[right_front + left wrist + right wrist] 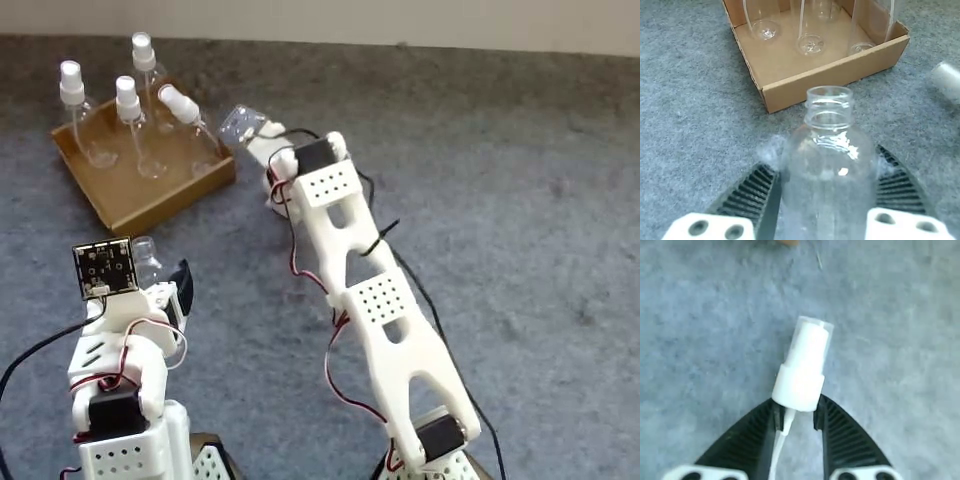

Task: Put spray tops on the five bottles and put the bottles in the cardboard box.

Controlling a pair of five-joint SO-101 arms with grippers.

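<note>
My left gripper (826, 166) is shut on a clear bottle (829, 165) with an open neck and no top. It holds the bottle (148, 258) upright above the carpet, short of the cardboard box (165, 205). My right gripper (796, 407) is shut on a white spray top (802, 370) with a clear cap, its thin tube running back between the fingers. In the high view that spray top (240, 124) hangs just off the box's right corner. Several clear bottles with spray tops (127, 98) stand in the box, and one (178, 103) leans to the side.
Grey carpet (500, 200) covers the table around both arms. In the left wrist view, the box's near wall (840, 75) lies ahead of the held bottle. Red and black cables run along the right arm (350, 250).
</note>
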